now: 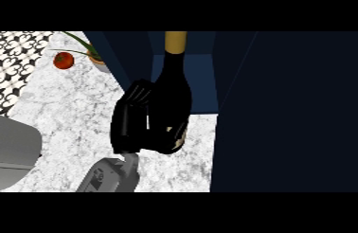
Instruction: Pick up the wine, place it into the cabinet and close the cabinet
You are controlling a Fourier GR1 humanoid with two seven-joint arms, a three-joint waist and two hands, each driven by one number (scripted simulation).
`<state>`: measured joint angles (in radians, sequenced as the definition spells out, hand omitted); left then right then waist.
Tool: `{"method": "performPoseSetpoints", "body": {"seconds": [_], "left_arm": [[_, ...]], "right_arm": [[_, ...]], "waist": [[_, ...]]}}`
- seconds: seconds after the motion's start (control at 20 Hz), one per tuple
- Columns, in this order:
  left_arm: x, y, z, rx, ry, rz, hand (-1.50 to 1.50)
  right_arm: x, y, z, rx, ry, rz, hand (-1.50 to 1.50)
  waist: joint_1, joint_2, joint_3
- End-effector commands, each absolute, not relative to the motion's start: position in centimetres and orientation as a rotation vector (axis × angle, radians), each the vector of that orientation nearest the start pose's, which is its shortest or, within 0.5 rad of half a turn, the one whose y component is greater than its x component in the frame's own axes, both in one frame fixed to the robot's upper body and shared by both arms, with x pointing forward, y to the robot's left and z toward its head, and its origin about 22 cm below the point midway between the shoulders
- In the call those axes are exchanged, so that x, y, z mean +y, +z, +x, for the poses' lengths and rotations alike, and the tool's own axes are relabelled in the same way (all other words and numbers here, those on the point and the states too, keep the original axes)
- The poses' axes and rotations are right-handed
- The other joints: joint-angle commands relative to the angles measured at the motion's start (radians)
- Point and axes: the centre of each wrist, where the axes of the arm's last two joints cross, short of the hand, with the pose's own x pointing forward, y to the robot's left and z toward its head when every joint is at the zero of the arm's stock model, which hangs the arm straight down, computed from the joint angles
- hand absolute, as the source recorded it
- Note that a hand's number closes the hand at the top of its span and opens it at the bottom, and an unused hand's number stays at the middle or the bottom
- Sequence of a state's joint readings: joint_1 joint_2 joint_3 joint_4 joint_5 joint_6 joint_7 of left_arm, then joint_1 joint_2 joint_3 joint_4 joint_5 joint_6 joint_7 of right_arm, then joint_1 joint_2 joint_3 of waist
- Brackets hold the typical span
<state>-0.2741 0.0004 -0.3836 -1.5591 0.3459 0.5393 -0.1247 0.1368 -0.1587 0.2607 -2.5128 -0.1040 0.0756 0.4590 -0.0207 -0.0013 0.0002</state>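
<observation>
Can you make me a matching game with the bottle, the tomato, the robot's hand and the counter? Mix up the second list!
Things:
1. tall dark glass wine bottle
2. small round tomato
3. black robot hand
4. flat stone counter top

Clues:
A. white with grey speckles
B. curled round the bottle
C. red, beside the potted plant
D. gold-topped, at the open dark blue cabinet

Pairs: 1-D, 2-C, 3-B, 4-A.

Odds and ends at the back left
A red tomato (64, 60) sits on the marbled bench (70, 113) near a potted plant (98, 62), beside patterned tiles (17, 61).
</observation>
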Motion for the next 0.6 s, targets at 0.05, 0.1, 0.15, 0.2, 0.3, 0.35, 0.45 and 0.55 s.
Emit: {"method": "performPoseSetpoints", "body": {"seconds": [0.05, 0.1, 0.15, 0.2, 0.3, 0.35, 0.45, 0.55], "left_arm": [[9.3, 6.6, 28.9, -1.721, 0.250, -0.171, 1.50], [9.2, 5.3, 30.3, -1.701, 0.250, -0.153, 1.50], [9.6, 5.4, 30.0, -1.717, 0.235, -0.120, 1.50], [9.1, 4.9, 30.9, -1.713, 0.263, -0.114, 1.50], [9.2, 2.8, 30.1, -1.696, 0.234, -0.086, 1.50], [8.4, 4.1, 30.7, -1.704, 0.229, -0.104, 1.50], [9.2, 2.7, 31.2, -1.679, 0.219, -0.089, 1.50], [8.8, 2.3, 31.2, -1.671, 0.232, -0.095, 1.50]], "right_arm": [[-22.4, 21.1, 8.7, -1.943, 0.344, 0.336, -1.50], [-21.9, 20.0, 9.2, -1.917, 0.311, 0.362, -1.50], [-22.0, 20.3, 9.3, -1.924, 0.302, 0.343, -1.50], [-21.4, 20.4, 9.2, -1.939, 0.303, 0.373, -1.50], [-21.7, 19.8, 9.1, -1.932, 0.334, 0.358, -1.50], [-21.8, 20.6, 9.6, -1.930, 0.337, 0.370, -1.50], [-21.9, 20.6, 8.7, -1.921, 0.320, 0.365, -1.50], [-22.2, 18.9, 10.2, -1.919, 0.296, 0.366, -1.50]], "waist": [[-0.001, -0.001, 0.001], [-0.012, 0.002, 0.000], [0.001, 0.000, 0.000], [-0.010, 0.002, -0.001], [-0.006, 0.001, 0.000], [0.000, 0.002, -0.001], [-0.003, 0.001, 0.000], [0.000, 0.002, 0.000]]}}
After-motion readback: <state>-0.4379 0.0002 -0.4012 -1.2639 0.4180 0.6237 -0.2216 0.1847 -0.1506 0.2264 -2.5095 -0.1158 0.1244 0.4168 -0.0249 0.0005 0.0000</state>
